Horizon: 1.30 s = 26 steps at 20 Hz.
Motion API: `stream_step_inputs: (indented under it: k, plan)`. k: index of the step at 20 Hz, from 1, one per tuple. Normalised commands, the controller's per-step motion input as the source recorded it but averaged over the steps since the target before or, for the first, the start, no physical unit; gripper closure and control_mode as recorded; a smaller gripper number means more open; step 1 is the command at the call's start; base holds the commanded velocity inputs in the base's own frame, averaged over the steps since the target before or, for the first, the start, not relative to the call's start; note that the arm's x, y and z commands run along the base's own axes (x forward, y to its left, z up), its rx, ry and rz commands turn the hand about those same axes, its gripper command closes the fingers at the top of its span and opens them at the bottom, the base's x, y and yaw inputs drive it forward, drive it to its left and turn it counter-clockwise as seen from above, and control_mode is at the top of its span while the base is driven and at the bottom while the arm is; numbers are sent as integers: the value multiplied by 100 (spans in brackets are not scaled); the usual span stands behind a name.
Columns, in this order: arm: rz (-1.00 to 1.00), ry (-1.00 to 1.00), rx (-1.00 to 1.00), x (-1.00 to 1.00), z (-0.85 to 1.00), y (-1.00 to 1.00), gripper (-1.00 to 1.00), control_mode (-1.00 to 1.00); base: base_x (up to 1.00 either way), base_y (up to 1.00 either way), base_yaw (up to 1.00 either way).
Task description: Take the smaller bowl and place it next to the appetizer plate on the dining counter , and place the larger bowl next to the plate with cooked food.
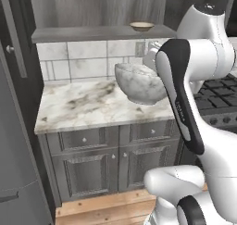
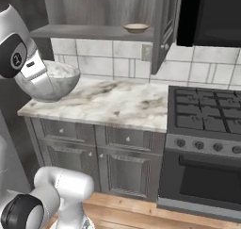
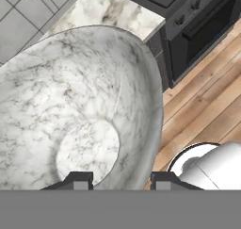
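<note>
Two bowls to deal with here, and the larger bowl (image 1: 139, 83) is the one in play right now. It sits lifted clear of the marble worktop (image 1: 88, 106), tilted a bit, with the gripper (image 3: 120, 180) clamped on its rim: in the hand view one fingertip (image 3: 77, 180) sits inside the bowl wall and the other outside, so the jaws are closed on the edge, not on empty air.

Handling-wise, I'd guess this thing is heavy and totally rigid, with that stone-marble look. Smooth glazed walls probably mean slippery, and a rim pinch on a deep, wide bowl leaves most of the weight hanging off to one side, so it could swing or rotate in the grip if the arm moves fast. The rim is really the only place two thin fingers can get hold of it, though.

Meanwhile the smaller bowl (image 2: 136, 28) is up on the shelf (image 2: 89, 32) above the tiled backsplash, untouched. That one looks light and shallow, so an easy rim grab too.
</note>
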Motion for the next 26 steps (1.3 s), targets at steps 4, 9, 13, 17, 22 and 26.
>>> stream_step_inputs:
  k: [4, 9, 13, 17, 22, 26]
  plan:
    - [0, 0, 0, 0, 0, 0, 100, 100, -60, 0, -11]
    - [0, 0, 0, 0, 0, 0, 100, 100, -69, 0, -7]
    - [0, 0, 0, 0, 0, 0, 100, 100, -62, 0, -6]
    - [0, 0, 0, 0, 0, 0, 100, 100, -31, 0, -13]
    - [0, 0, 0, 0, 0, 0, 100, 100, -7, 1, -25]
    - [0, 0, 0, 0, 0, 0, 100, 100, 0, 13, -29]
